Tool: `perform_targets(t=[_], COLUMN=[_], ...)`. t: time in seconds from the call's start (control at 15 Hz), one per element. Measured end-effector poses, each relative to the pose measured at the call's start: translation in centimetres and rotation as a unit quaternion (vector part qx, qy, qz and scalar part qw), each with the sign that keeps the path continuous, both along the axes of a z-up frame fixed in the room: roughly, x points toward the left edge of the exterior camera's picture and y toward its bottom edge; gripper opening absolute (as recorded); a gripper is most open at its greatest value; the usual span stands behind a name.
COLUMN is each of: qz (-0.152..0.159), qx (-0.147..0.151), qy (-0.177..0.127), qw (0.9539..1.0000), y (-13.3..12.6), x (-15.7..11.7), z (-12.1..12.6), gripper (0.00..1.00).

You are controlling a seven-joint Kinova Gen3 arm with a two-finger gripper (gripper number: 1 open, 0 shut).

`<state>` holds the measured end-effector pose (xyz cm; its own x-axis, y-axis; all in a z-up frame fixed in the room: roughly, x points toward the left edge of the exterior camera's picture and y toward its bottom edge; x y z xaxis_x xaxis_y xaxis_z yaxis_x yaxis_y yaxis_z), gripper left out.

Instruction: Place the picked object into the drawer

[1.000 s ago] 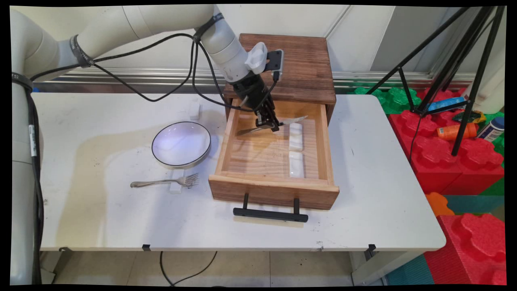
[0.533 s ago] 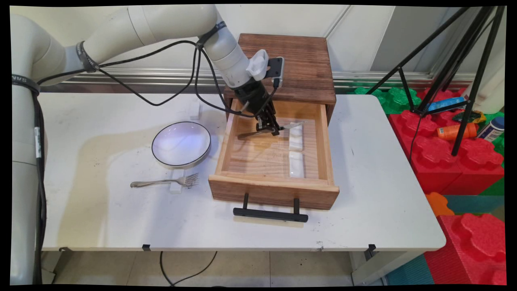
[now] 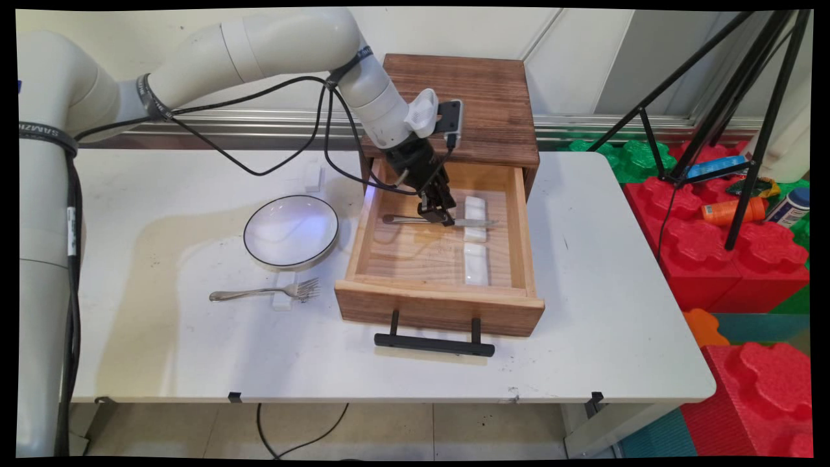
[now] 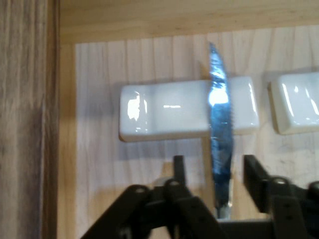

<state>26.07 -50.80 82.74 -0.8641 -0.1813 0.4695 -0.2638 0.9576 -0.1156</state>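
Note:
My gripper [image 3: 440,216] is down inside the open wooden drawer [image 3: 441,310]. A metal table knife [image 3: 415,220] lies level under it, with the handle toward the drawer's left wall. In the hand view the knife [image 4: 221,134] has its blade across a white ceramic rest [image 4: 164,110]. The gripper [image 4: 214,172] is open there, one finger on each side of the blade, with a gap on both sides. A second white rest [image 3: 475,263] lies nearer the drawer front, and its end shows as the second rest [image 4: 299,102] in the hand view.
The drawer sticks out of a dark wooden cabinet [image 3: 480,104], its black handle [image 3: 433,344] toward the table's near edge. Left of it are a white plate [image 3: 291,230], a fork [image 3: 259,292] on a small white rest, and a white block [image 3: 312,176]. A black tripod [image 3: 713,117] and red foam blocks [image 3: 733,259] stand at the right.
The gripper came down and slightly right in the drawer. The knife, held tilted before, now lies level with its blade on the far white rest, and the fingers stand apart from it.

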Motion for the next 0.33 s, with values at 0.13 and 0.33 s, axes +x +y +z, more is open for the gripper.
perform_targets(t=[0.13,0.33], qz=[0.001,0.004], qx=[-0.003,-0.009], qy=[0.003,0.007], qw=[1.0,0.9999], y=[-0.24,-0.43], x=[-0.18,-0.3], z=[-0.2,-0.23], gripper=[1.0,1.0])
